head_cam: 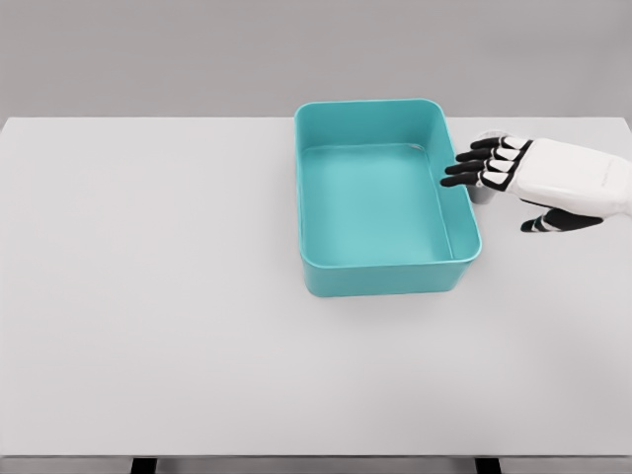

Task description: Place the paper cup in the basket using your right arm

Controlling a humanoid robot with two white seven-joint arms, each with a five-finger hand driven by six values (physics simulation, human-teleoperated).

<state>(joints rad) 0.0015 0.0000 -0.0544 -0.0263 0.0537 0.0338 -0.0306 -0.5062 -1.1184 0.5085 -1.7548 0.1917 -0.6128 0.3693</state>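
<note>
A teal rectangular basket (387,202) stands empty on the white table, a little right of centre. Just past its right wall stands a pale paper cup (485,137), mostly hidden behind my right hand (491,200). Only the cup's top rim and a bit of its base show. The right hand comes in from the right edge, its black fingers (476,165) stretched leftward across the cup toward the basket's rim and its thumb (553,222) lower down. The fingers look spread and not closed around the cup. I cannot tell whether they touch it.
The white table (148,296) spreads wide to the left of and in front of the basket. Its far edge meets a grey wall. The basket's right wall (456,188) lies directly beside the fingertips.
</note>
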